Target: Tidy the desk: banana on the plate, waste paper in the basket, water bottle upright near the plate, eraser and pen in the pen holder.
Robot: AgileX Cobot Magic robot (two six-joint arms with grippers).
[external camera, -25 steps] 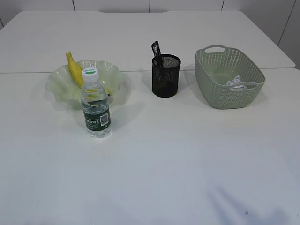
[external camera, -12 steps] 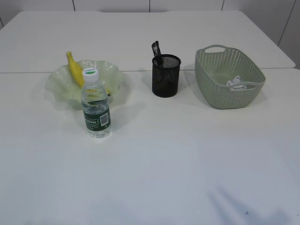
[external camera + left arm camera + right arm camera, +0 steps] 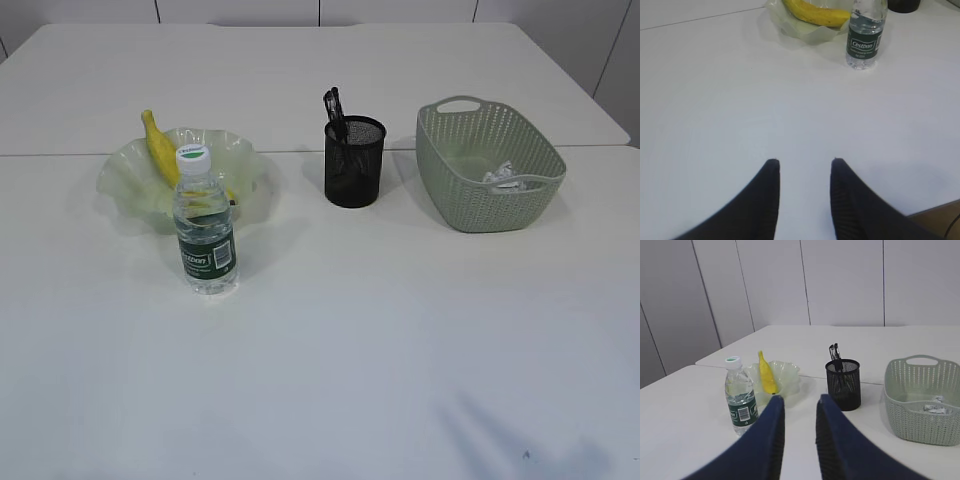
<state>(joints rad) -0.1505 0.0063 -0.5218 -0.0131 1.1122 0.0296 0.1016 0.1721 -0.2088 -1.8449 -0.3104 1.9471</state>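
Clear plastic water bottle [image 3: 205, 225] with a green label stands upright toward the table's [image 3: 330, 350] left edge, just in front of the pale green wavy plate [image 3: 125, 180]. Part-filled, smooth, slightly squashy; best gripped mid-body. Both grippers' jaws stand parted, holding nothing.

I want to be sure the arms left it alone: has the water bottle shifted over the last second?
No. The water bottle stands upright at the same spot in front of the plate, at the same gap left of the pen holder.
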